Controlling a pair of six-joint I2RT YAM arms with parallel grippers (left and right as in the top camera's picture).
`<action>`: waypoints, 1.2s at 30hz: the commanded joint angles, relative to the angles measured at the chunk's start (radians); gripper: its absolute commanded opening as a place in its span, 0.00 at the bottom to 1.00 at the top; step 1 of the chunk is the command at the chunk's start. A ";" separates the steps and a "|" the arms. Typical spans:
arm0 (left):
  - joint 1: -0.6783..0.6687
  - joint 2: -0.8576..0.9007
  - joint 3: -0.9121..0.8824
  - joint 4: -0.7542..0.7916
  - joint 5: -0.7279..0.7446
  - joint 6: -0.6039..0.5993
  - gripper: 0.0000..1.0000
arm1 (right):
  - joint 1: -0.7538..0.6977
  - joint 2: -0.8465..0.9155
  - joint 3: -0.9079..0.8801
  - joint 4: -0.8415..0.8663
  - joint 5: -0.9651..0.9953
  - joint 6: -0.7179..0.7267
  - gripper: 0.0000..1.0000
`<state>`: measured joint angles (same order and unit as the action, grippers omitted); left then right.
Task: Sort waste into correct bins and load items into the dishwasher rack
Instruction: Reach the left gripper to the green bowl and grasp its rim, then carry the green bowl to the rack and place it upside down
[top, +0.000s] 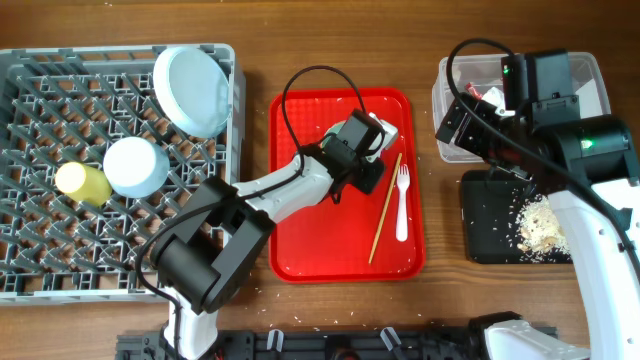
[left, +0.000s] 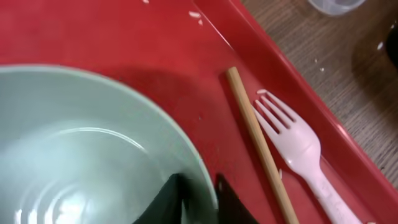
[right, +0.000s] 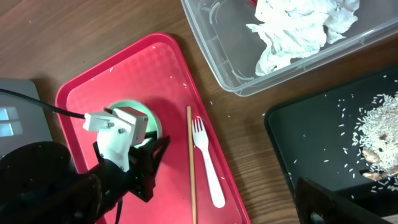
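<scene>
Currently, item by item, from my claws outward:

1. My left claw (left: 199, 200): narrow, one dark finger on each side of the rim of the pale green cup (left: 93, 155), pinching it.
2. Pale green cup: on the red tray (left: 93, 31), toward its upper left part.
3. Wooden chopstick (left: 258, 143): flat on the red tray, just beside the cup on its right.
4. White plastic fork (left: 298, 149): on the tray beside the chopstick, tines toward the far edge, near the tray's right rim.
5. Counter (left: 323, 56): brown wood, with scattered grains.
6. Dishwasher rack (top: 50, 230): left of the red tray. It holds a pale blue plate (top: 193, 90) leaning at its far right corner, a pale blue-white bowl (top: 135, 167) and a yellow cup (top: 83, 182) side by side.
7. My right claw (top: 452, 125): wide, holding nothing, over the clear tub (right: 211, 56).
8. Clear tub: right of the red tray, with the crumpled white napkin (right: 292, 28) inside.
9. Black tray (right: 311, 143): just in front of the tub, with rice crumbs (right: 379, 124) heaped in it.
</scene>
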<state>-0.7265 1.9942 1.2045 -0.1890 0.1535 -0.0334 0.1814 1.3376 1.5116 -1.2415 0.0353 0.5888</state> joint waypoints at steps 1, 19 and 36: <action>-0.001 -0.080 0.004 -0.023 0.013 -0.001 0.04 | -0.002 0.001 0.005 0.002 0.020 -0.010 1.00; 0.593 -0.752 0.004 -0.123 0.288 -0.410 0.04 | -0.002 0.001 0.005 0.002 0.020 -0.011 1.00; 1.399 -0.085 0.004 0.659 0.997 -1.022 0.04 | -0.002 0.001 0.005 0.002 0.020 -0.010 1.00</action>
<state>0.6544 1.8454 1.1973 0.3973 1.1233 -0.9615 0.1814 1.3376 1.5116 -1.2411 0.0353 0.5888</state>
